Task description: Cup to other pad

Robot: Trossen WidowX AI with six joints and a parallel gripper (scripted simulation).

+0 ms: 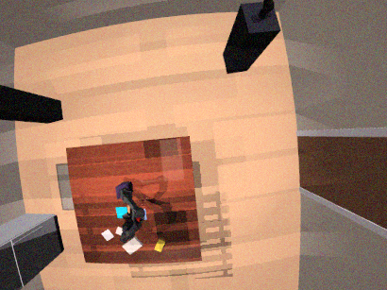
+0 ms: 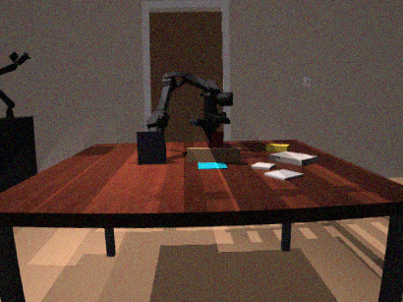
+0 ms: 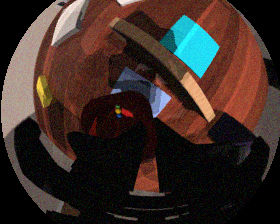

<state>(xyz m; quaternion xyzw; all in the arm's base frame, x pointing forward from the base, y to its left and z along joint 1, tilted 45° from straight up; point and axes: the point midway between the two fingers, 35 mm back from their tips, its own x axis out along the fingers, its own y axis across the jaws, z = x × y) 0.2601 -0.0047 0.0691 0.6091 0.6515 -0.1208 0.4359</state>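
Gripper is clamped on the dark red cup, w/ marbles visible inside it in the wrist view. Cup sits at the pale blue pad, on the far side of the tan wooden bar; cyan pad lies on the near side, just beside the bar. Can't tell if the cup is touching its pad or slightly off it. Main risks, imo: carrying too low clips the bar and tips the cup; any wrist tilt or a jerky swing throws marbles out; grip looks to be near the rim, so the cup could slip or pivot. White blocks and yellow block to the right are well apart from the route.
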